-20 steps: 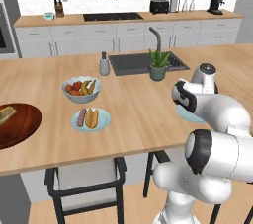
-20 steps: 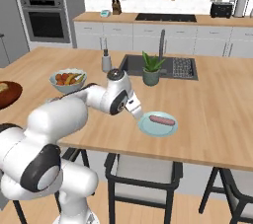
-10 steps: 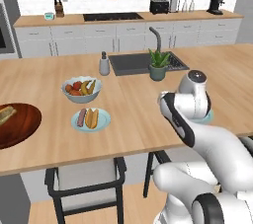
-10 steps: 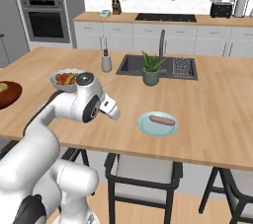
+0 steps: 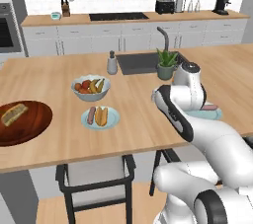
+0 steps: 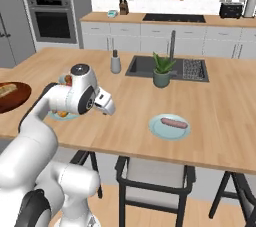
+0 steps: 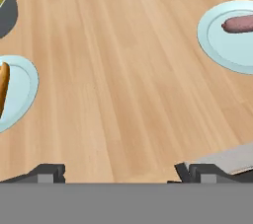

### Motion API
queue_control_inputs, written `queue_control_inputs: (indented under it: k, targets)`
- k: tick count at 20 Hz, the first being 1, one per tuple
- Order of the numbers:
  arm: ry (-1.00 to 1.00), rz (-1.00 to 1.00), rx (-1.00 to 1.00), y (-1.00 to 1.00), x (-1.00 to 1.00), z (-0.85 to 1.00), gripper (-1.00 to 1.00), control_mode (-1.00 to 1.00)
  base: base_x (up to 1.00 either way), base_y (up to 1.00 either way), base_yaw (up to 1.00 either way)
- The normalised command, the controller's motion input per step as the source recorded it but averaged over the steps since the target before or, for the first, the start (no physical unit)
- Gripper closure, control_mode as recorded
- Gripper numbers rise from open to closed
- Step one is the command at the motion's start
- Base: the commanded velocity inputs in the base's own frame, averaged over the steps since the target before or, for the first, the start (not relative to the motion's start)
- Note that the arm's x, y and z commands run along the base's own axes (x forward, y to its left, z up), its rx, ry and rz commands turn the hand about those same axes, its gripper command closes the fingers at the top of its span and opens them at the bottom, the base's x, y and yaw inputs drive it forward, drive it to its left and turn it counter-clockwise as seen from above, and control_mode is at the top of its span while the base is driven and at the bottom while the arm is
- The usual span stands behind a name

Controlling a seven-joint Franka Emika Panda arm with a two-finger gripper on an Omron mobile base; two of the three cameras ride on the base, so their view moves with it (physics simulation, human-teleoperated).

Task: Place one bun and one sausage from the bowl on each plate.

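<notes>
Claw (image 7: 118, 171) spread wide, empty, above bare counter (image 7: 128, 70).

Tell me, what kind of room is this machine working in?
A home-style kitchen, computer-rendered by the look of it. A sink with a tall faucet is set into the wooden island counter, a wall oven stands at the back, and a toaster sits on the far worktop.

Bare worktop (image 7: 128, 80) lay open between the two plates (image 7: 230, 35) (image 7: 17, 90), while the fruit bowl (image 5: 90, 87) crowded the left plate's far side.
</notes>
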Motion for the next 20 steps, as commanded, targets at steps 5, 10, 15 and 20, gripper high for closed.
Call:
queue_control_inputs:
  k: [5,10,15,20]
  targets:
    - [0.0,0.0,0.0,0.0,0.0,0.0,-1.0,1.0,-0.33,0.93,0.09]
    - [0.0,0.0,0.0,0.0,0.0,0.0,-1.0,1.0,-0.01,1.0,0.0]
    - [0.0,0.0,0.0,0.0,0.0,0.0,-1.0,1.0,0.0,0.99,0.0]
    - [-0.01,0.0,-0.08,0.72,0.0,0.67,-1.0,-1.0,0.0,0.18,0.0]
